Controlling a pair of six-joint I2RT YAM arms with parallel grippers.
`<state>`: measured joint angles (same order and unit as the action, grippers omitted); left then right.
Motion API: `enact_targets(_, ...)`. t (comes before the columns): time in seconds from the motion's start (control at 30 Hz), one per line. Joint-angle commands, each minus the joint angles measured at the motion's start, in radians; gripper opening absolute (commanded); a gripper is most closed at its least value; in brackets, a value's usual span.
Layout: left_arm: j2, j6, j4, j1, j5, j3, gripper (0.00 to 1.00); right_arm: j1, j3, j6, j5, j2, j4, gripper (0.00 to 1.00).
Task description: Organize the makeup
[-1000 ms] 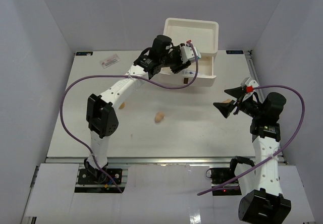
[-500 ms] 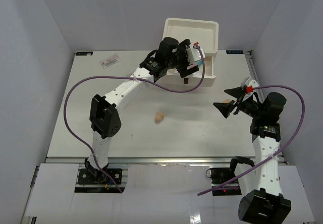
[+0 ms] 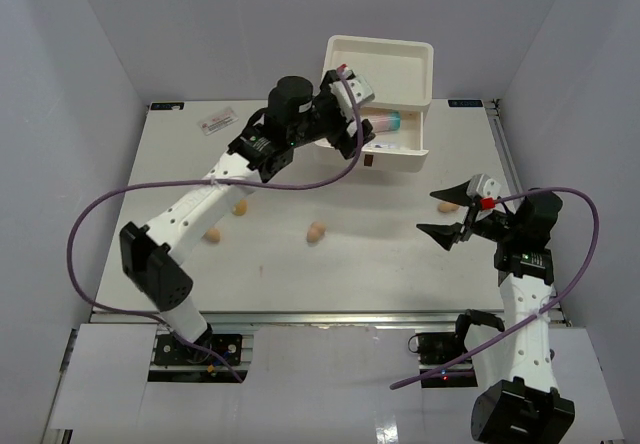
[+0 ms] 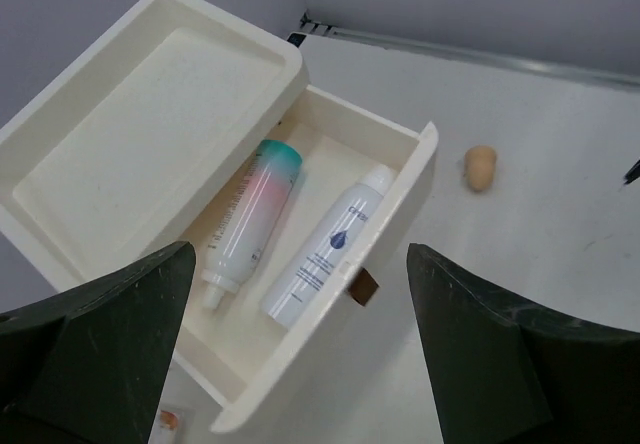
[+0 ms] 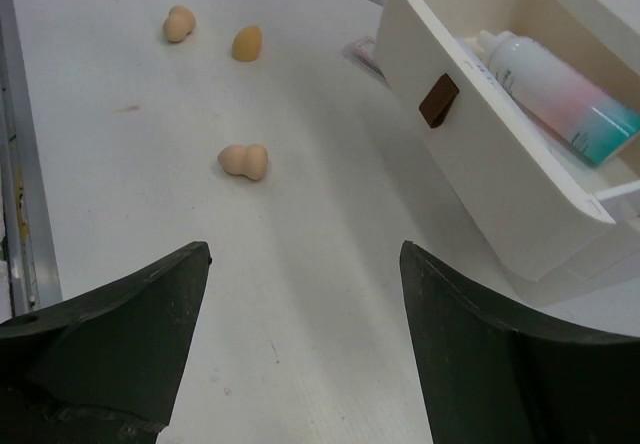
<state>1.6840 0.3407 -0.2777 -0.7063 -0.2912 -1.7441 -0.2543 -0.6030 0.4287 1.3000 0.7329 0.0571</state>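
Over at the white box, the left gripper (image 4: 300,364) hovers above the pulled-out white drawer with a brown handle (image 4: 395,214), fingers spread wide and nothing between them. Inside the drawer, the white tube with pink label and teal band (image 4: 255,214) and the slim white bottle with blue print (image 4: 325,254) lie side by side, so that part of the sorting looks done.

Out on the white table (image 3: 400,264), the peach egg-shaped sponges are scattered: one mid-table (image 3: 316,231), two towards the left (image 3: 240,207) (image 3: 212,234), and one on the right (image 3: 449,205). A flat clear packet with red print (image 3: 218,121) sits at the far left edge.

The right gripper (image 3: 448,211) hangs well above the table with its claw apart and empty, over towards that right-hand sponge. By my reading, the sponge round is next: settle the open fingers either side of a soft, rounded sponge, close gently so it doesn't squirt out, then carry it across to the box.
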Motion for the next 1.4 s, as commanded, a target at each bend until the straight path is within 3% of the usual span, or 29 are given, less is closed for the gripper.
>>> enact_targets(0.0,-0.269,-0.307,0.036,0.026,0.046,0.187,0.98,0.003,-0.011,0.408,0.133,0.002,0.271,0.8)
enact_targets(0.13,-0.489,-0.521,0.053,0.077,0.026,0.503,0.98,0.047,-0.036,0.647,0.061,0.033,0.476,0.73)
enact_targets(0.23,-0.614,-0.578,0.055,0.106,0.003,0.667,0.98,0.122,-0.076,0.782,-0.097,0.064,0.581,0.67)
enact_targets(0.27,-0.643,-0.593,0.05,0.107,0.004,0.709,0.98,0.149,-0.088,0.785,-0.107,0.075,0.581,0.66)
enact_targets(0.43,-0.765,-0.614,0.018,0.126,0.029,0.918,0.98,0.384,-0.23,0.73,-0.469,0.201,0.573,0.49)
enact_targets(0.53,-0.818,-0.611,0.032,0.129,0.053,0.99,0.98,0.509,-0.283,0.678,-0.581,0.294,0.546,0.41)
enact_targets(0.67,-0.882,-0.626,0.052,0.134,0.087,1.051,0.98,0.699,-0.353,0.584,-0.838,0.425,0.449,0.34)
enact_targets(0.87,-0.908,-0.641,0.045,0.148,0.115,1.066,0.98,0.856,-0.503,0.494,-1.138,0.636,0.399,0.3)
enact_targets(1.1,-0.921,-0.64,0.04,0.174,0.116,1.067,0.98,0.868,-0.615,0.478,-1.395,0.802,0.278,0.31)
enact_targets(1.37,-0.919,-0.641,0.041,0.186,0.107,1.069,0.98,0.795,-0.792,0.508,-1.427,0.916,0.246,0.41)
